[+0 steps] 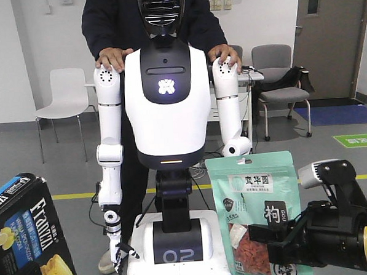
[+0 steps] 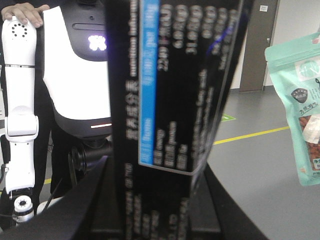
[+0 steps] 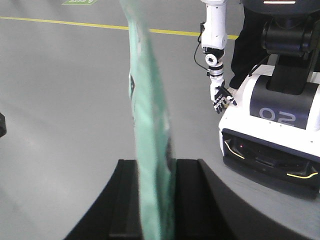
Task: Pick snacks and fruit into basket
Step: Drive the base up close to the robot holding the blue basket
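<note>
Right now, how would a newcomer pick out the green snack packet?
Find the big white humanoid robot in the middle of the front view. Low at the picture's right, the black right gripper holds up a mint-green pouch. Unlike the black-and-blue Franzzi box at the left edge, it is flat, with a window of red berries.

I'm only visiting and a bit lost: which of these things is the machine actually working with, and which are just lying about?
Part of the job:
Franzzi box, clamped in the left gripper
mint-green pouch, clamped in the right gripper
(the basket is not in view)

Just around:
white humanoid robot
person behind it
chairs
yellow floor line
</note>
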